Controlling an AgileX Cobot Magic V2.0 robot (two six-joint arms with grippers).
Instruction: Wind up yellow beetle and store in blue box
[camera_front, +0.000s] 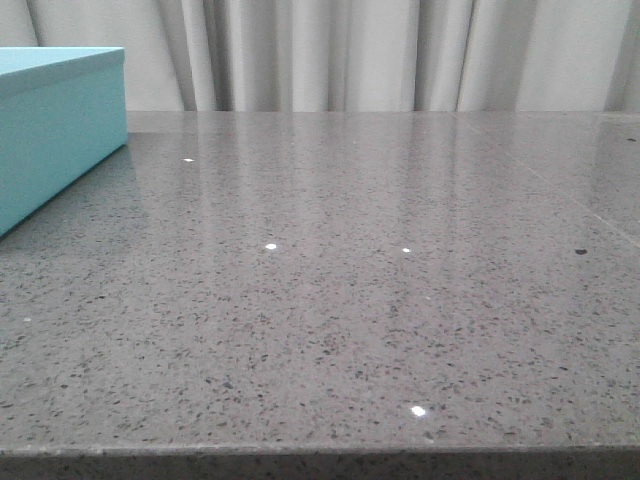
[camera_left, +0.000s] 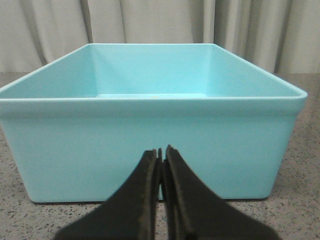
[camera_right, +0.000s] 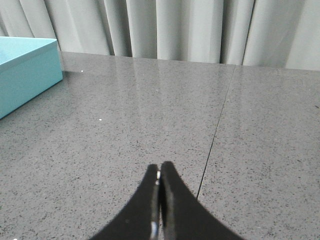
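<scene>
The blue box (camera_front: 55, 120) stands at the far left of the grey stone table in the front view. In the left wrist view the blue box (camera_left: 150, 145) fills the frame, open at the top, and the part of its floor that shows is bare. My left gripper (camera_left: 161, 150) is shut and empty, just in front of the box's near wall. My right gripper (camera_right: 159, 167) is shut and empty, well above the bare table, with the box (camera_right: 25, 70) far off to one side. The yellow beetle is out of view in every frame. Neither gripper shows in the front view.
The grey speckled table (camera_front: 350, 300) has its front edge at the bottom of the front view. A thin seam (camera_right: 215, 135) runs across the tabletop in the right wrist view. Pale curtains (camera_front: 380, 50) hang behind the table.
</scene>
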